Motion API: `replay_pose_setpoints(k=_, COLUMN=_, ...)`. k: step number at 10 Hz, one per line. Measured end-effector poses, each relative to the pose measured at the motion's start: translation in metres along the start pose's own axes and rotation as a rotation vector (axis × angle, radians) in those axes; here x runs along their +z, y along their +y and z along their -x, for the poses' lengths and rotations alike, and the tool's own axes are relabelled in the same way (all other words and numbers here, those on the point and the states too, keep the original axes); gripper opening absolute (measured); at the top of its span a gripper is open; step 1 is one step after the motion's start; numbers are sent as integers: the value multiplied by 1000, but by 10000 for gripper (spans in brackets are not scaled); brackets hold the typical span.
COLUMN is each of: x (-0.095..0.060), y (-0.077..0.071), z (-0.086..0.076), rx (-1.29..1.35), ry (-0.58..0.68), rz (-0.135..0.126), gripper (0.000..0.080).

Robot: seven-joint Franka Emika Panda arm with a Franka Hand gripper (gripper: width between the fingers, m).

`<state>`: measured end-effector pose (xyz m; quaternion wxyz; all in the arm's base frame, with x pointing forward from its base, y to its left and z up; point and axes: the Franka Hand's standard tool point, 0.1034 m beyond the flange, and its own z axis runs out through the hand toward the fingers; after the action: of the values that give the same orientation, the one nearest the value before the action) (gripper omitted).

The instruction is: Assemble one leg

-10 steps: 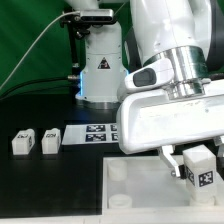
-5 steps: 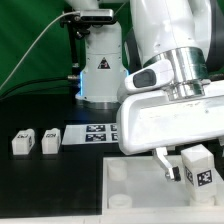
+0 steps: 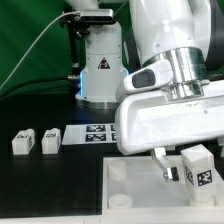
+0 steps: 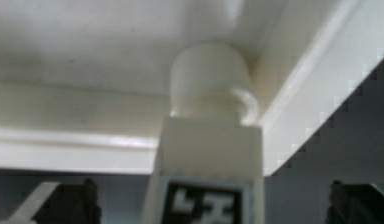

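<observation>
A white leg with a black-and-white tag stands upright at the corner of the large white top, at the exterior view's right. In the wrist view the leg reaches into the top's corner. My gripper is open around the leg. The wrist view shows the gripper with dark fingers apart from the leg on both sides. Only one finger shows in the exterior view.
Two more tagged legs lie on the black table at the exterior view's left. The marker board lies behind the top. The arm's white base stands at the back.
The visible finger has moved away from the leg, so the jaws have opened. The leg stays standing at the top's corner.
</observation>
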<state>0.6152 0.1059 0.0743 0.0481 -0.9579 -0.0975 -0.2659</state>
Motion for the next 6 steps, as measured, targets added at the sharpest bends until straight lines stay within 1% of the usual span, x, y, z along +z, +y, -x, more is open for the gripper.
replay_pose_setpoints(k=1, x=-13, y=0, z=-9, rx=-7, ry=-54, rz=-10, gripper=649)
replay_pose_setpoints(k=2, x=-22, y=1, z=-24, rx=-9, ry=-54, rz=-10, gripper=649)
replay_pose_setpoints(k=3, x=-22, y=3, z=-31, rx=-8, ry=-71, rz=-14, gripper=649)
replay_pose_setpoints(k=4, x=-19, y=1, z=-28, rx=-3, ry=-195, rz=-43, gripper=649)
replay_pose_setpoints(k=5, x=-20, y=-1, z=-34, rx=2, ry=-300, rz=-68, gripper=649)
replay_pose_setpoints(k=6, x=-17, y=-3, z=-34, rx=5, ry=-388, rz=-89, gripper=649)
